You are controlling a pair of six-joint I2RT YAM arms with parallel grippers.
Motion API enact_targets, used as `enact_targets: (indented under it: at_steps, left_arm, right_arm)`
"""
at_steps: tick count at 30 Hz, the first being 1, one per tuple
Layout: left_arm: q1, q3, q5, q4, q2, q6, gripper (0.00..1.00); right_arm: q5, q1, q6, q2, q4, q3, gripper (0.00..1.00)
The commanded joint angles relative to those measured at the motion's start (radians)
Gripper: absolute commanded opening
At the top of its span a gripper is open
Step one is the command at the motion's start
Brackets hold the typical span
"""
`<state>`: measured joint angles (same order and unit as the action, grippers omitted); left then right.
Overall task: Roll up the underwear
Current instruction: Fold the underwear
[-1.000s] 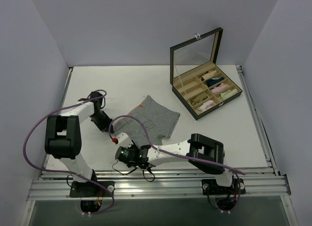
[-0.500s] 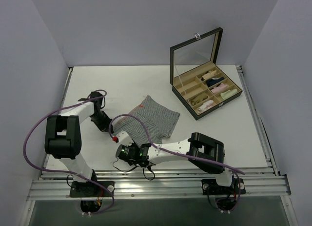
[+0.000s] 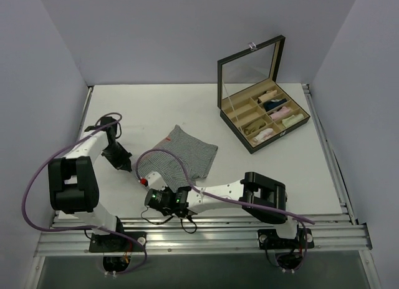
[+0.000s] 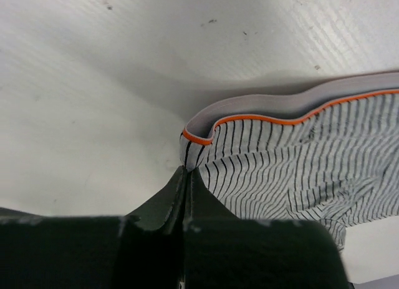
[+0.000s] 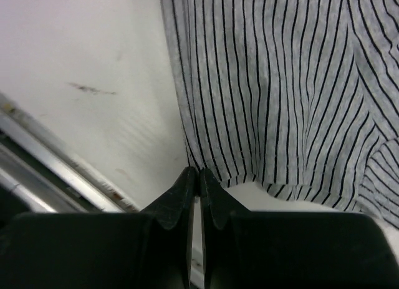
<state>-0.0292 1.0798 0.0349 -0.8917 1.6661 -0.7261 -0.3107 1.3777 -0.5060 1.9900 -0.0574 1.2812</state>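
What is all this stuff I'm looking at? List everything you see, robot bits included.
underwear: one, grey with dark pinstripes and an orange waistband edge, middle of the table
box: one, black, lid open, far right of the table
rolled garments: several, pink, cream and dark, in the box's compartments
table: one, white, under everything
rail: one, silver, along the near edge
cables: two, purple, one looping along each arm
arms: two, black and white, based at the near edge
left gripper: one, dark, shut on the underwear's waistband corner
right gripper: one, dark, shut on the underwear's hem
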Motion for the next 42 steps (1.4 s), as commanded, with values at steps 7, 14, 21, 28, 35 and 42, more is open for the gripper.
enact_targets:
  at_steps: [7, 14, 21, 28, 35, 42]
  left_arm:
    - [-0.051, 0.058, -0.056, -0.113, -0.184, 0.033, 0.02]
    - [-0.035, 0.198, 0.017, -0.115, -0.168, -0.071, 0.02]
    - [0.058, 0.35, 0.005, -0.115, -0.017, -0.13, 0.02]
    - [0.149, 0.581, -0.026, -0.156, 0.151, -0.153, 0.02]
    - [0.221, 0.813, -0.026, -0.237, 0.319, -0.177, 0.02]
    - [0.261, 0.968, -0.026, -0.277, 0.426, -0.19, 0.02]
  right_arm:
    - [-0.021, 0.055, -0.068, -0.031, -0.166, 0.19, 0.0]
    - [-0.021, -0.022, -0.006, -0.072, -0.211, 0.221, 0.0]
    - [0.076, -0.173, 0.061, -0.142, -0.142, 0.127, 0.0]
    - [0.137, -0.25, 0.086, -0.177, -0.093, 0.084, 0.0]
    - [0.179, -0.334, 0.089, -0.229, -0.068, 0.038, 0.0]
    - [0.202, -0.393, 0.086, -0.27, -0.053, 0.007, 0.0]
